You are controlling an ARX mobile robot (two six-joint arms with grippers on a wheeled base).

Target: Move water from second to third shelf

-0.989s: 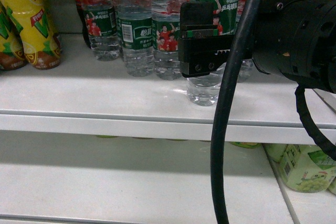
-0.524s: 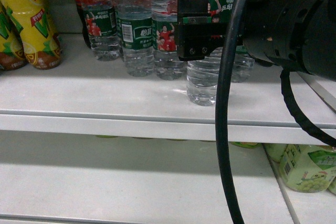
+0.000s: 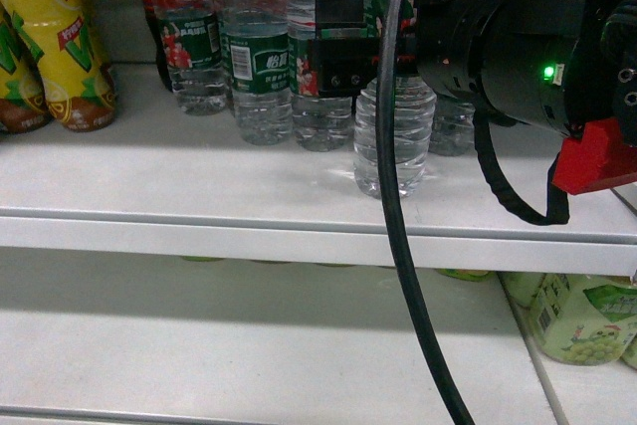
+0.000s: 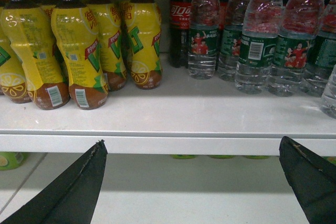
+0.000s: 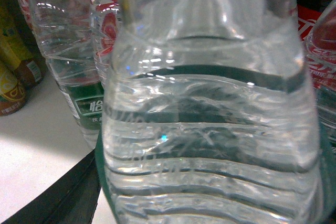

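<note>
The water point(image 3: 413, 136), a clear ribbed bottle with a dark green label, stands at the front of the upper white shelf point(image 3: 199, 176), ahead of a row of like bottles point(image 3: 259, 67). My right gripper point(image 3: 373, 47) reaches in from the right at label height, and its black near finger point(image 3: 338, 47) sits just left of the bottle. In the right wrist view the water point(image 5: 210, 129) fills the frame between the jaws of my right gripper point(image 5: 210, 192), which are open; only the left finger point(image 5: 73, 192) shows. My left gripper point(image 4: 191, 145) hangs open and empty below the shelf edge.
Yellow tea bottles point(image 3: 60, 47) point(image 4: 79, 51) crowd the shelf's left, and a cola bottle point(image 4: 181, 24) stands behind the waters. A lower shelf point(image 3: 199, 345) holds green-labelled bottles point(image 3: 577, 316) at right. A black cable point(image 3: 398, 276) hangs across the head view.
My right gripper has moved left and slightly up, closing in around the front water bottle. The bottle still stands on the shelf.
</note>
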